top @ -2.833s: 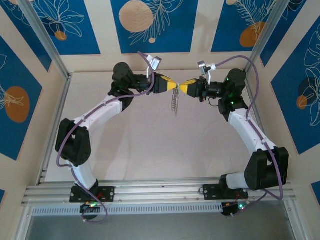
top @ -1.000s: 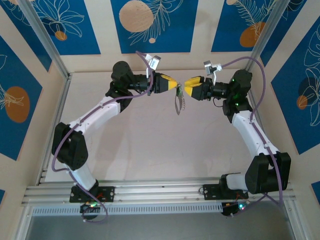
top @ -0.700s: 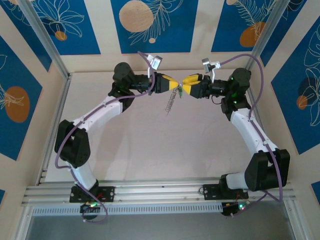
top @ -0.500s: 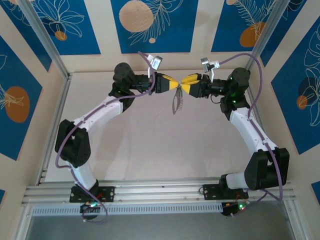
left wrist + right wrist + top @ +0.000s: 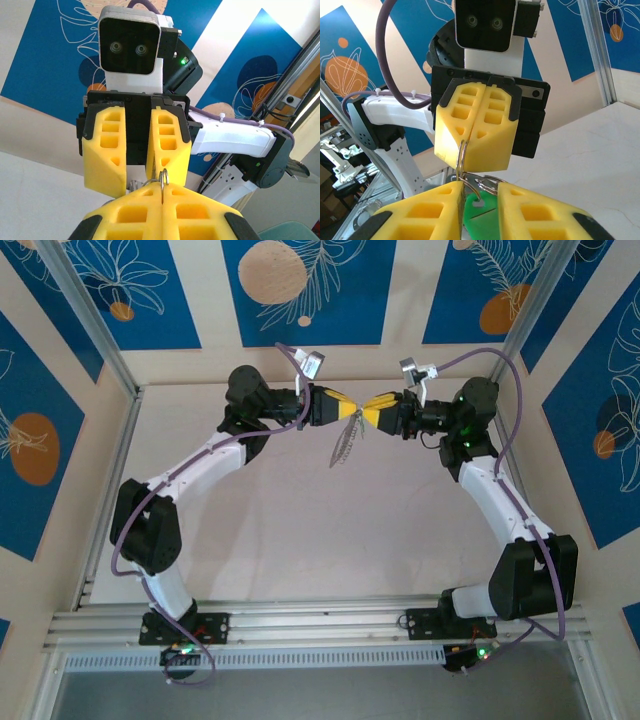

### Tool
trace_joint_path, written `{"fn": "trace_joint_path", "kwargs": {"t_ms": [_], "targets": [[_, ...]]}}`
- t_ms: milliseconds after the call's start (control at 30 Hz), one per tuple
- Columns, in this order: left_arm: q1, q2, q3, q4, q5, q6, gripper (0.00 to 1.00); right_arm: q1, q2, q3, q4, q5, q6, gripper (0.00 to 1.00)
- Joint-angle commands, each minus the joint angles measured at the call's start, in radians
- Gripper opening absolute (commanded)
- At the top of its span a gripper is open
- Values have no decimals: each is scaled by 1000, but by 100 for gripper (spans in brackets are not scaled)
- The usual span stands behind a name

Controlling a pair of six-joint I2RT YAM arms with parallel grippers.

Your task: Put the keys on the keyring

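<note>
So, keyring [image 5: 345, 443] hangs in the air above the far middle of the table [image 5: 300, 540], tilted, with its fringe of small silvery bits dangling. Its top end is pinched in the left gripper [image 5: 350, 411]. That gripper's yellow jaws are pressed fully together on the thin wire, and both wrist views show the loop poking out of the seam. Key [image 5: 481, 212]: its green head sits in the gap of the right gripper [image 5: 368, 412], with a small metal ring [image 5: 487, 182] at its top, just beside the keyring wire. The right jaws stand a little apart and the green head spans the gap; can't tell if it is actually clamped. The grippers meet tip to tip, nearly touching. A green light [image 5: 463, 425] glows on the right arm. Behind are blue wall panels [image 5: 300, 290] with orange circles and white leaf outlines.
</note>
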Motion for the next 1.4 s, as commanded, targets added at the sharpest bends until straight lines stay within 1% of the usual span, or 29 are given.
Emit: {"fn": "trace_joint_path", "kwargs": {"t_ms": [0, 167, 267, 467, 867, 1067, 1333, 1367], "targets": [[-10, 1, 39, 56, 7, -10, 0, 5, -15, -14, 12, -18, -4, 23], [-9, 3, 39, 54, 7, -10, 0, 8, -11, -13, 30, -16, 9, 20], [-9, 3, 38, 54, 7, -10, 0, 9, -11, -12, 36, -15, 14, 15], [-9, 3, 36, 51, 6, -6, 0, 7, -20, -18, 28, -15, 7, 0], [-9, -20, 26, 12, -29, 43, 0, -15, -53, -54, -32, 19, -21, 0], [-9, -26, 23, 10, -43, 47, 0, 3, -44, -65, -39, 37, -24, 0], [-9, -45, 7, -51, -83, 112, 0, 43, -7, -64, -105, 59, -74, 0], [-9, -49, 5, -57, -88, 120, 0, 47, -2, -61, -136, 69, -91, 0]]}}
